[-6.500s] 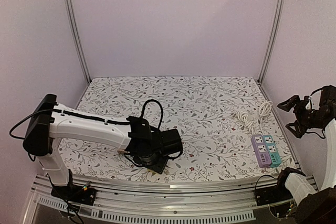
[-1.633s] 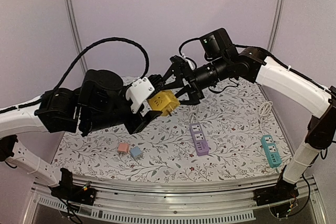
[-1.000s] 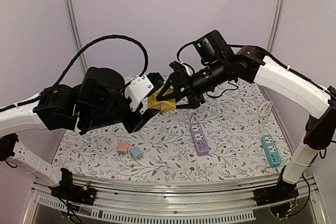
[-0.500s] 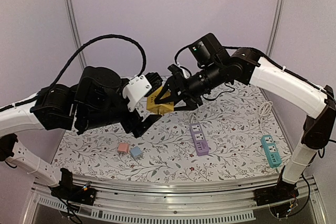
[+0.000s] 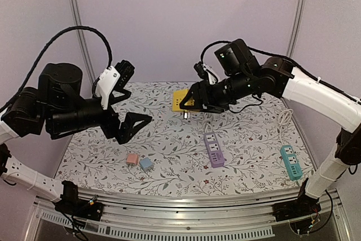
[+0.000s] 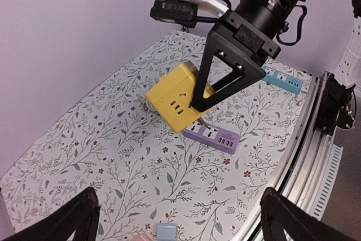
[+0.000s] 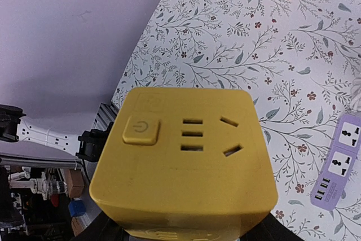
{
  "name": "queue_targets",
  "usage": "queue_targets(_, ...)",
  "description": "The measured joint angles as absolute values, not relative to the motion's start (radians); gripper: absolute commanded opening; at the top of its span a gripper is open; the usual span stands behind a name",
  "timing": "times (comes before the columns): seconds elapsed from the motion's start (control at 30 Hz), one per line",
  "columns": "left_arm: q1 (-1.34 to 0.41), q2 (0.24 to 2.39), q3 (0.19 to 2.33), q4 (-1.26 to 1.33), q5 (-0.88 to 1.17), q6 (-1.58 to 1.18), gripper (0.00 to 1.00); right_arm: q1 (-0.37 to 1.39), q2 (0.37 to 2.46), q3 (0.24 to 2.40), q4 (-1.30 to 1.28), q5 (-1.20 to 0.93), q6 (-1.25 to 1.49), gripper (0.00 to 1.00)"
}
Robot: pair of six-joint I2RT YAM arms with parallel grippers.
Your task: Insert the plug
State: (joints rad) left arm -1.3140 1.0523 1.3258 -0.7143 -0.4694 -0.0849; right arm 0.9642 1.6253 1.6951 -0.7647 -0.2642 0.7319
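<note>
The right gripper (image 5: 190, 104) has its jaws clamped on the yellow plug (image 5: 180, 99) above the purple power strip (image 5: 213, 149), while the left gripper (image 5: 128, 100) hangs with its jaws wide apart.

- the yellow cube plug (image 7: 183, 162) hangs clamped in my right gripper (image 5: 189, 105), lifted well off the table (image 5: 169, 142). the face toward my wrist camera shows a square power button beside socket slots.
- the purple power strip (image 5: 213, 149) lies flat on the floral table, sockets up, lower and right of the cube.
</note>
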Motion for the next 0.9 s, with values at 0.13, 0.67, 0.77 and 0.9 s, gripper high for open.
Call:
queue_targets(0.13, -1.288, 1.053, 1.336, -0.766, -0.428, -0.228, 1.0, 0.968, 1.595, 1.665, -0.737, -0.174, 0.643, 0.26)
queue_targets(0.67, -1.151, 1.366, 1.732, -1.104, -0.184, -0.549, 0.97, 1.131, 1.542, 1.449, -0.57, 0.105, 0.242, 0.2)
queue_targets(0.77, -1.147, 1.394, 1.755, -1.128, -0.151, -0.555, 0.96, 1.139, 1.512, 1.422, -0.529, 0.12, 0.192, 0.19)
queue_targets(0.9, -1.139, 1.412, 1.759, -1.148, -0.121, -0.567, 0.93, 1.142, 1.475, 1.402, -0.469, 0.133, 0.138, 0.19)
